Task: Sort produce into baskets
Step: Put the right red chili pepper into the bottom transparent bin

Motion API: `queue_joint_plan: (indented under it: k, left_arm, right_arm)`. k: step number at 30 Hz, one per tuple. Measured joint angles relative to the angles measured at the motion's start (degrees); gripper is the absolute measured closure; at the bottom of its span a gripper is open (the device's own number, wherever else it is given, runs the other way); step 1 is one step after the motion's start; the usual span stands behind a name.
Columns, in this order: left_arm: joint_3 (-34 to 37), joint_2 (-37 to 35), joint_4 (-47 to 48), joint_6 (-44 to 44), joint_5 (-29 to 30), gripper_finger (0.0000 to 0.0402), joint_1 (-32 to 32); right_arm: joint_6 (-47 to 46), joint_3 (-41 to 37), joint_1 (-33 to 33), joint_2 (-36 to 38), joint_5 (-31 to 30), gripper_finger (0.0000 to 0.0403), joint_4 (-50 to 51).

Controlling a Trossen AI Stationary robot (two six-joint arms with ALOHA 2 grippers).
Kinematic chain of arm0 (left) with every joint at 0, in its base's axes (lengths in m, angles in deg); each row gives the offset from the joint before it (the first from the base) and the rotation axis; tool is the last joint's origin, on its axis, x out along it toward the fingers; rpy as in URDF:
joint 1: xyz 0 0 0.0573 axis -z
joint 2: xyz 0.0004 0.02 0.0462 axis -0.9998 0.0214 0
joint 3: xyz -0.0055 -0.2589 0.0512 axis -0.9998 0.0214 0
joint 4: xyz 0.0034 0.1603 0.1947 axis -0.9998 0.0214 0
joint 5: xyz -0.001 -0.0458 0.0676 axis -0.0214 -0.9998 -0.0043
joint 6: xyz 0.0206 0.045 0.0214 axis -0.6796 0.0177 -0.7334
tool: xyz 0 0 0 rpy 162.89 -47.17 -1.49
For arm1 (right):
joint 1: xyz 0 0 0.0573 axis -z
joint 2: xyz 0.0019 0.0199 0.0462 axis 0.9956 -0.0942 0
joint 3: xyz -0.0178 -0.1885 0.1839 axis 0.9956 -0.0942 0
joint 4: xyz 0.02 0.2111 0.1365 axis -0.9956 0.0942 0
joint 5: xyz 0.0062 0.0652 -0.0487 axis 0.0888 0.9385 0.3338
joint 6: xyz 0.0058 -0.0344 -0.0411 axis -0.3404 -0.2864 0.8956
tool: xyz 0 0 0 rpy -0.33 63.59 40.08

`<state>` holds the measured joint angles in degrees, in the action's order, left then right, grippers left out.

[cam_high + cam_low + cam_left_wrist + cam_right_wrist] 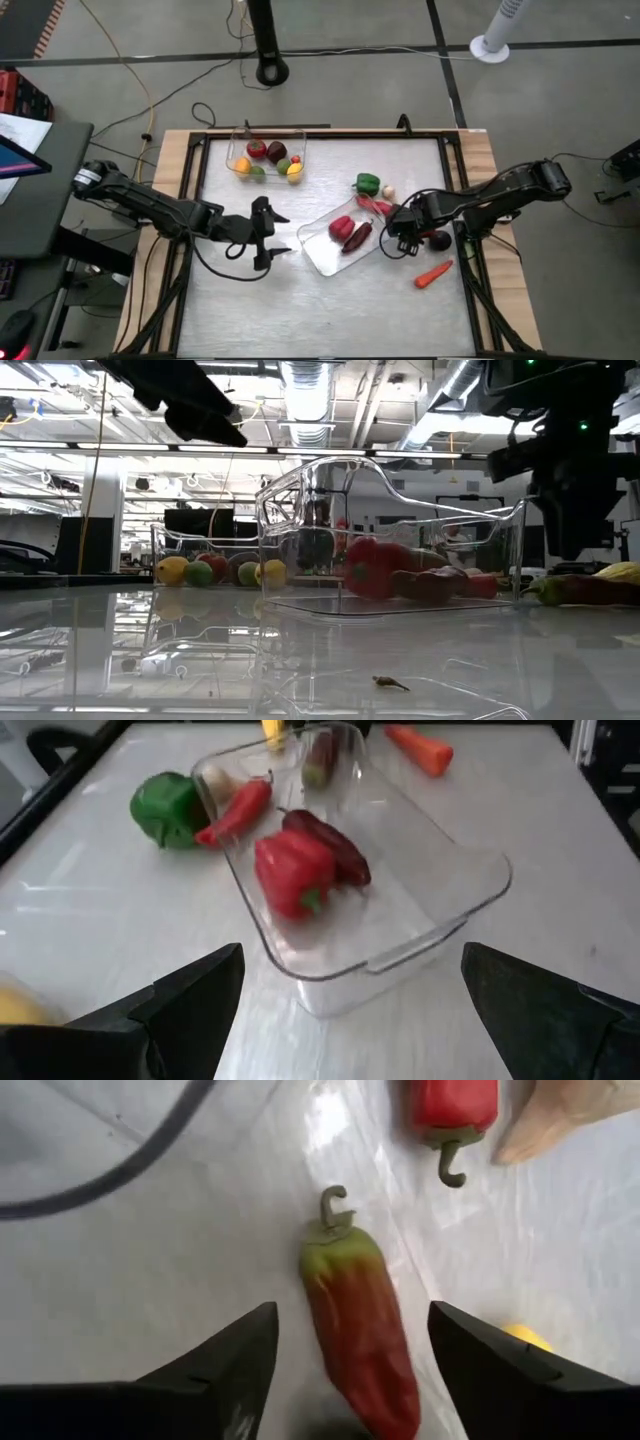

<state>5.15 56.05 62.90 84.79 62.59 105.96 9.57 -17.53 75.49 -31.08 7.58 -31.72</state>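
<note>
Step in hand: grasp approach. The right hand (350,1380), fingers spread and empty, straddles a red-green chili (358,1330) on the surface right of the near basket (318,255). Next: lower and close. The left hand (266,232) waits open.

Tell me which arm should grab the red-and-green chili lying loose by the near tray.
Right. The right gripper hangs open directly over the chili, one finger on each side of it. The left gripper is open too, but sits on the far side of the tray from it.
</note>
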Motion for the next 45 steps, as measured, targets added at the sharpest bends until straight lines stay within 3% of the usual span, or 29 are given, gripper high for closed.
queue_joint_plan:
  k: [7,10,16,23,33,38,45]
  left_arm:
    - [-0.05,6.70,-3.89,-6.36,0.72,0.0041,-2.52]
    - [0.02,9.40,-4.06,-8.88,-3.07,0.0041,-5.81]
    - [0.02,10.41,-6.95,-9.72,-19.19,0.0041,-11.09]
    - [-0.06,12.96,-8.68,-7.85,-24.55,0.0041,-12.77]
    - [0.05,14.19,-13.01,-3.24,-26.06,0.0041,-7.46]
    - [0.07,14.19,-17.21,-1.27,-27.31,0.0041,-3.67]
    - [-4.91,13.63,-15.46,-4.68,-26.02,0.0041,1.68]
  right_arm:
    - [0.37,-3.63,1.71,-1.01,-0.04,0.0068,-2.41]
    - [0.86,-5.06,2.41,-1.44,0.57,0.0066,-4.20]
    - [1.37,-6.45,2.45,-2.43,1.90,0.0096,-5.71]
    - [1.32,-6.47,1.97,-2.84,1.96,0.0152,-6.17]
    - [1.50,-6.40,1.95,-2.81,3.39,0.0251,-6.18]
    - [1.52,-6.40,1.69,-2.80,4.30,0.0254,-6.37]
    - [1.35,-2.99,-1.05,-2.75,5.08,0.0254,-3.09]
